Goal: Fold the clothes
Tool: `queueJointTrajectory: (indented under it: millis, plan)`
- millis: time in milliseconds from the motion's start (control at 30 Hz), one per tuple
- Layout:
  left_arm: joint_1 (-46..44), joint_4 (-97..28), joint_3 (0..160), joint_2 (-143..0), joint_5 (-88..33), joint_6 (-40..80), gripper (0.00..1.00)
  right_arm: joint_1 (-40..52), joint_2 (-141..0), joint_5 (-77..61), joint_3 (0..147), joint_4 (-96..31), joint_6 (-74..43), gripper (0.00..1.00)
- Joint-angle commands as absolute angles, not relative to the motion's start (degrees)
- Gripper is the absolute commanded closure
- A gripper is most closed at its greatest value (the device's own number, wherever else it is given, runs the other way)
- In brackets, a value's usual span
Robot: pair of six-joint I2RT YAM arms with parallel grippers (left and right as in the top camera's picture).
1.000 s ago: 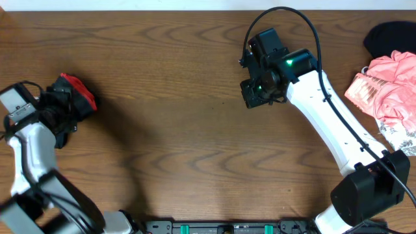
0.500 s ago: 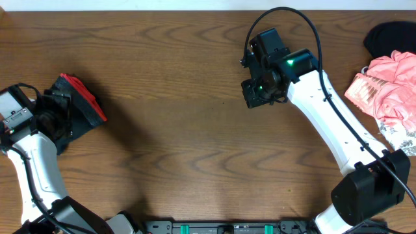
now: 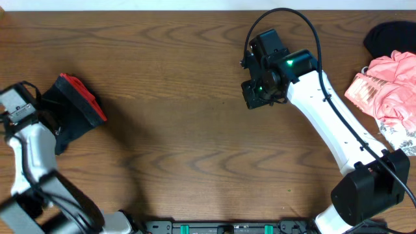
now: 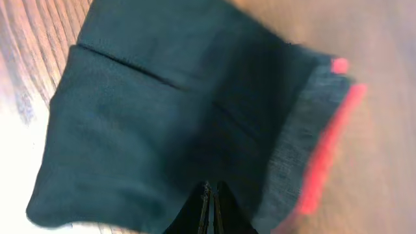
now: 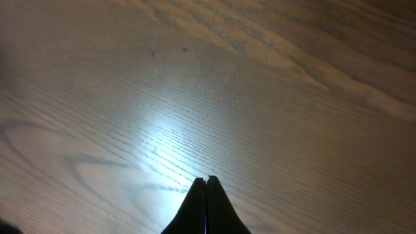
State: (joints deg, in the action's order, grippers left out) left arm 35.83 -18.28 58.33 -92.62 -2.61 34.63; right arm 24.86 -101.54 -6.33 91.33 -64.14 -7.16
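Leggings (image 3: 78,114): at the far left end of the table (image 3: 182,130), lying in a folded bundle, roughly a flat wedge. The main body is matte black stretch fabric, smooth, with one straight fold line across it. The waistband (image 4: 292,149) is grey-speckled knit, finished with a narrow coral-red edge (image 4: 328,149) that faces the table's middle. The wrist view is smeared, so no finer weave can be read.

Left gripper (image 4: 210,188): at the table's left end, over the black fabric. Its dark tapered fingers are pressed together to a single point. Whether any cloth is caught between the tips cannot be made out.

Right gripper (image 5: 206,181): above the table's far-right-of-centre area, fingers pressed tight together, nothing between them. Only bare wood lies beneath, with long grain lines, a soft sheen and a bright glare patch.

At the table's right end:
- a crumpled pink ruffled garment (image 3: 390,91)
- a rounded black item (image 3: 387,36) behind it
- a white floral-print cloth (image 3: 403,136) at the near side
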Motion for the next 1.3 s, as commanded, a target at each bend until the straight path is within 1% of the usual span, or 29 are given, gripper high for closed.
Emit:
queueJointTrajectory:
  millis: [0,100,200,300,467,600,667,833,1000,1133,1267]
  plan:
    - [36.67,-16.91,59.11,-97.93,1.98,32.56,0.94,24.34,-101.93,-6.00,91.05,-64.60,-7.68,0.99]
    - [36.99,-14.28,59.11,-101.54,5.06,30.87,0.94,24.32,-101.93,-6.00,91.05,-65.41,-7.68,0.99]
    - [36.95,-9.30,59.11,-105.21,5.15,28.25,0.94,24.34,-101.93,-6.02,91.05,-65.63,-7.70,0.99]
    - [36.80,-2.22,59.11,-108.88,3.60,25.02,0.94,24.34,-101.93,-6.04,91.05,-65.63,-8.36,0.99]
    - [36.58,12.08,59.11,-115.37,2.17,15.44,0.94,24.34,-101.93,-6.42,91.05,-66.08,-9.89,0.99]
    - [36.58,19.18,59.11,-117.47,2.13,13.54,0.94,24.34,-101.93,-6.42,91.05,-66.46,-10.33,0.99]
    - [36.51,21.02,59.13,-117.30,1.54,13.52,0.94,24.34,-101.93,-6.44,91.05,-66.43,-10.72,0.99]
    - [36.49,22.39,60.14,-114.63,-4.60,11.16,0.94,24.34,-101.93,-6.44,91.05,-66.43,-10.72,0.99]
    - [36.03,21.71,61.95,-107.33,-10.00,11.20,0.94,24.34,-101.93,-6.44,91.05,-66.43,-10.70,0.99]
    - [33.45,20.12,63.66,-102.39,-11.60,11.16,0.94,24.34,-101.93,-6.42,91.05,-66.11,-10.68,0.99]
    - [28.88,20.29,64.10,-102.28,-11.07,10.68,0.94,24.34,-101.93,-6.44,91.05,-65.67,-10.68,0.99]
